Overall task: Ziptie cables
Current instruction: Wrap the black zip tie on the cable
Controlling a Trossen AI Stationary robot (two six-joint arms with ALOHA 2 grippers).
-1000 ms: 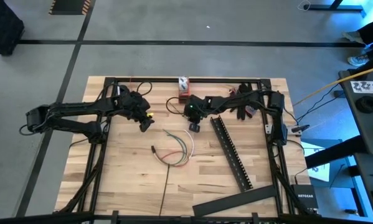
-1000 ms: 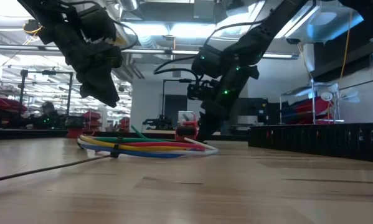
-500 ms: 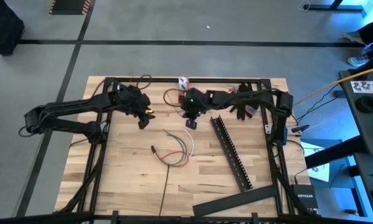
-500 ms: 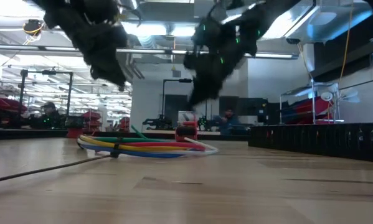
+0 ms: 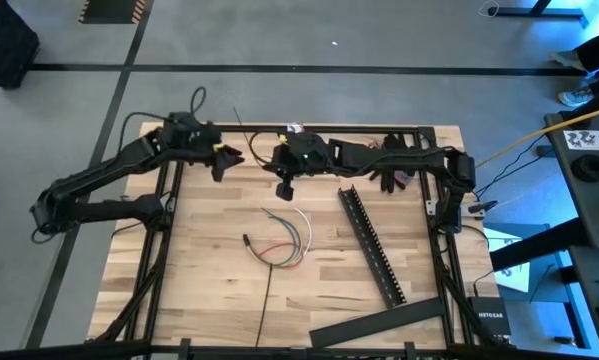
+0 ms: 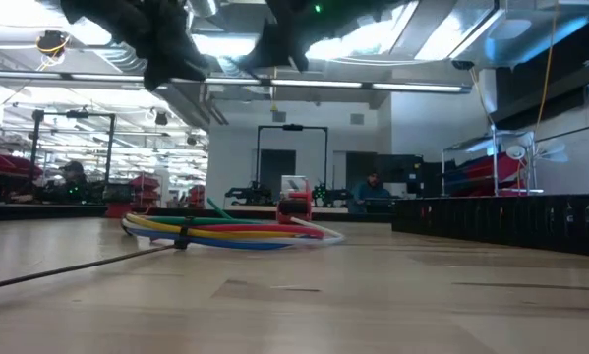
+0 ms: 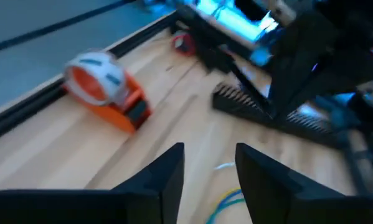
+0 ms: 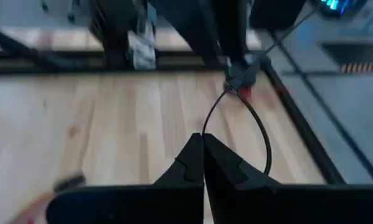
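The cables (image 5: 284,241) lie in a loose curved bunch of blue, red, white and yellow-green wires at the middle of the table. In the low view the cables (image 6: 237,231) rest flat on the wood, with a black ziptie (image 6: 183,238) around them near their left end. Its long tail (image 6: 73,265) trails along the table. My left gripper (image 5: 220,165) is open and empty, high above the table toward the far edge. Its open fingers show in the left wrist view (image 7: 208,168). My right gripper (image 5: 284,186) is shut, with a thin black loop at its fingertips, also high, far of the cables; its closed fingers show in the right wrist view (image 8: 203,155).
An orange tape dispenser (image 5: 295,135) stands at the far edge and also shows in the left wrist view (image 7: 105,93). A long black slotted bar (image 5: 371,245) lies slanted right of the cables. Another black bar (image 5: 379,322) lies near the front edge. Black frame rails (image 5: 159,260) border the table.
Both grippers have risen and gone toward the table's far edge, almost leaving the top of the low view. My right gripper has also gone toward the left. The cables and the ziptie have stayed where they were.
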